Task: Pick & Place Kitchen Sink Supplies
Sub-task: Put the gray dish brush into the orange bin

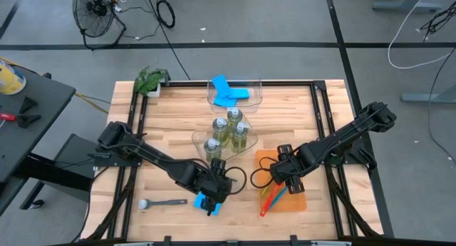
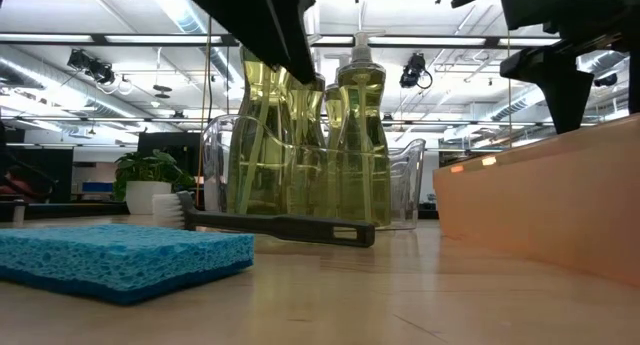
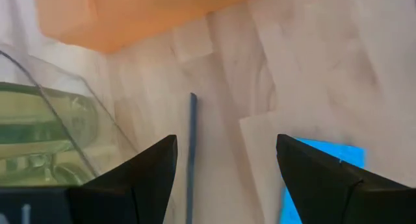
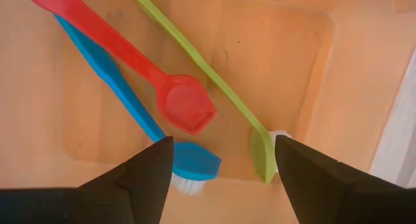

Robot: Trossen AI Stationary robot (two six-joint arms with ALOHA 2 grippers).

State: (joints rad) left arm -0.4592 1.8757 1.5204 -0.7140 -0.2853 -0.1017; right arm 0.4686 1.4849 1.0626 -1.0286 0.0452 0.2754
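Observation:
A flat blue sponge (image 1: 204, 202) (image 2: 120, 255) lies on the table near its front edge. My left gripper (image 1: 216, 191) (image 3: 224, 143) hangs open just above it, slanting down; in the left wrist view the sponge (image 3: 322, 178) shows beside one finger, not between them. A dark grey brush (image 1: 165, 202) (image 2: 285, 227) lies flat to the sponge's left. My right gripper (image 1: 279, 176) (image 4: 224, 143) stands open, pointing down over the orange tray (image 1: 292, 202), where a red brush (image 4: 130, 62), a blue brush (image 4: 120, 97) and a yellow-green brush (image 4: 208, 74) lie.
A clear bin (image 1: 201, 137) with several pump bottles (image 1: 226, 132) (image 2: 300, 145) stands mid-table, just beyond my left gripper. A second clear bin (image 1: 253, 85) at the far edge holds blue sponges (image 1: 229, 91). A potted plant (image 1: 149, 80) stands at the far left corner.

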